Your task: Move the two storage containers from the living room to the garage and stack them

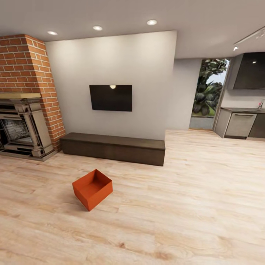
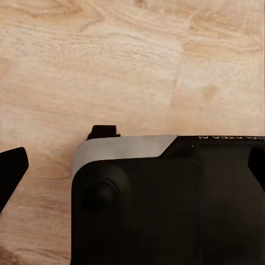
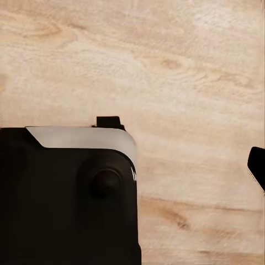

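Black base with a silver trim, seen from both wrists

From the left wrist camera there's the robot's base (image 2: pixel 165 204): a glossy black body with rounded corners, a pale silver-grey band along its upper edge, a round black knob set into it, a small black tab poking past the rim, and faint mirrored lettering by the edge. The right wrist camera gives the matching corner (image 3: pixel 66 193): same black shell, same silver strip, same round knob and tab.
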